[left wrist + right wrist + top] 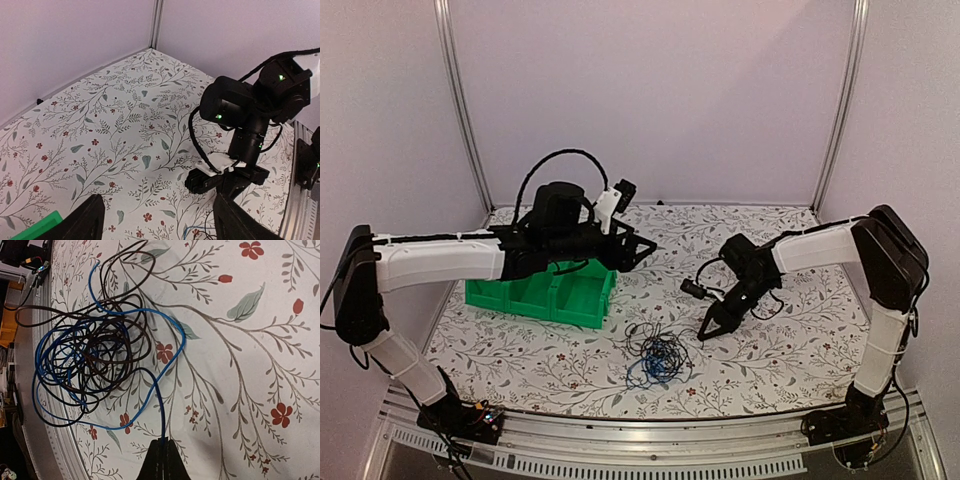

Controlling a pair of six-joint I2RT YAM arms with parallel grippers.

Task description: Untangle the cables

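Right wrist alone shows right gripper (162,445) pinching the cables (90,355); left gripper (157,215) gapes.

The right hand (163,459) pinches one dark strand; the cables (85,360) lie snarled on the floral surface (250,370).

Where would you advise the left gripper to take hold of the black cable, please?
Probably the single black loop lying clear of the snarl toward the green bin. Come straight down from above, jaws across the strand: it lies flat on the table, away from the crowded middle.
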